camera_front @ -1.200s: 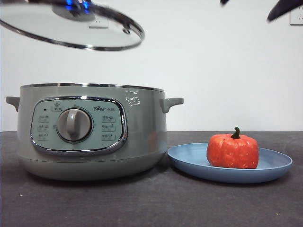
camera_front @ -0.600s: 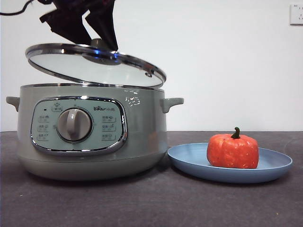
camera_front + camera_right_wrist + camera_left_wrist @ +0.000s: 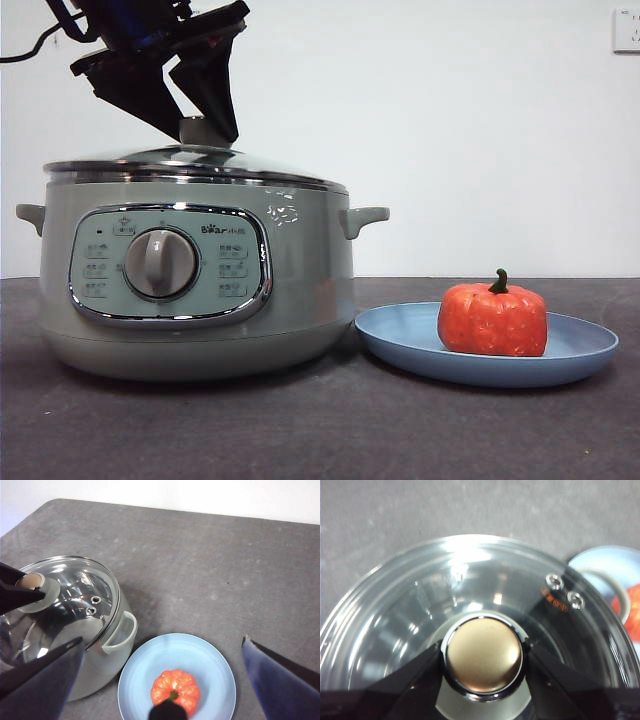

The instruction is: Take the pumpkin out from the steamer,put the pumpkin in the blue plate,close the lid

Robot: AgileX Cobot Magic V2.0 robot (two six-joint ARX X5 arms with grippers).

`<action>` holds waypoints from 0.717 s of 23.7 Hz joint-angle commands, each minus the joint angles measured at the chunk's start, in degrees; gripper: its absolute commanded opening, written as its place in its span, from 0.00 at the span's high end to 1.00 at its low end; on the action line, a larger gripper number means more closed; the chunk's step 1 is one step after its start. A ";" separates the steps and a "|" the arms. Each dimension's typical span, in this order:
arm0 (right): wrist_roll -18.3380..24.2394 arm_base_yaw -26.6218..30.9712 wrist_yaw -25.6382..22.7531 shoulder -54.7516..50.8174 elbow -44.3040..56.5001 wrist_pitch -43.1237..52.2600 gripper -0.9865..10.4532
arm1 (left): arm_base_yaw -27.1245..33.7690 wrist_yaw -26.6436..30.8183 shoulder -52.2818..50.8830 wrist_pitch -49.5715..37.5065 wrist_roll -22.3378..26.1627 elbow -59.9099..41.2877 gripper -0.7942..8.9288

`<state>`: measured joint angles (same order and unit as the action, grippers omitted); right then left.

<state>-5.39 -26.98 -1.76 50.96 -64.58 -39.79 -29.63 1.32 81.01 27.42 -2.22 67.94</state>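
The glass lid [image 3: 200, 160] rests level on the rim of the sage-green steamer [image 3: 300, 280]. My left gripper [image 3: 205, 135] comes down from the upper left and is shut on the lid's knob [image 3: 484, 652], one jaw pressed to each side. The orange pumpkin [image 3: 492, 320] stands upright in the blue plate [image 3: 400, 335], just right of the steamer. In the right wrist view my right gripper [image 3: 162, 640] hangs open high above the plate [image 3: 145, 670] and pumpkin [image 3: 175, 687], touching nothing. It is out of the front view.
The steamer's right handle [image 3: 365, 217] reaches over the plate's near rim. A dark grey table [image 3: 330, 430] runs to a white wall with a socket [image 3: 627, 30]. A black cable [image 3: 20, 55] trails from the left arm.
The lid came down with my left gripper from a tilted hover above the steamer and now sits flat on the rim. Pumpkin and plate have not moved.
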 commanded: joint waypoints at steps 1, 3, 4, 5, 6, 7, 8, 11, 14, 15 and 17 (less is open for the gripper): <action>-0.57 -0.02 -0.28 0.02 0.48 0.31 0.39 | -0.76 -0.04 0.22 -3.93 -1.22 -1.95 0.93; -0.57 -0.02 -0.28 0.02 0.48 0.31 0.39 | -0.81 -0.07 0.22 -3.80 -1.22 -2.36 0.93; -0.57 -0.02 -0.26 0.02 0.48 0.28 0.39 | -0.81 -0.09 0.22 -3.43 -1.20 -2.36 0.93; -0.59 -0.02 -0.26 0.02 0.48 0.28 0.39 | -0.81 -0.09 0.22 -3.15 -1.18 -2.36 0.93; -0.57 -0.02 -0.28 0.02 0.48 0.28 0.39 | -0.81 -0.09 0.22 -2.89 -1.18 -2.36 0.93; -0.57 -0.02 -0.26 0.02 0.48 0.31 0.39 | -0.81 -0.07 0.22 -2.58 -1.18 -2.36 0.93; -0.57 -0.02 -0.26 0.02 0.48 0.31 0.39 | -0.81 -0.04 0.22 -2.21 -1.18 -2.36 0.93; -0.59 -0.02 -0.24 0.02 0.48 0.31 0.39 | -0.79 -0.02 0.22 -1.01 -1.18 -2.36 0.90; -0.59 -0.02 -0.24 0.02 0.48 0.31 0.39 | -0.79 0.04 0.11 -0.74 -1.18 -2.36 0.65; -0.59 -0.02 -0.24 0.02 0.48 0.31 0.39 | -0.79 0.04 0.09 -0.79 -1.20 -2.34 0.56; -0.59 -0.02 -0.24 0.02 0.48 0.31 0.39 | -0.79 0.04 0.00 -0.79 -1.20 -2.34 0.50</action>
<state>-5.39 -26.98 -1.76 50.96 -64.58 -39.79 -30.00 1.32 80.64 25.80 -3.73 66.26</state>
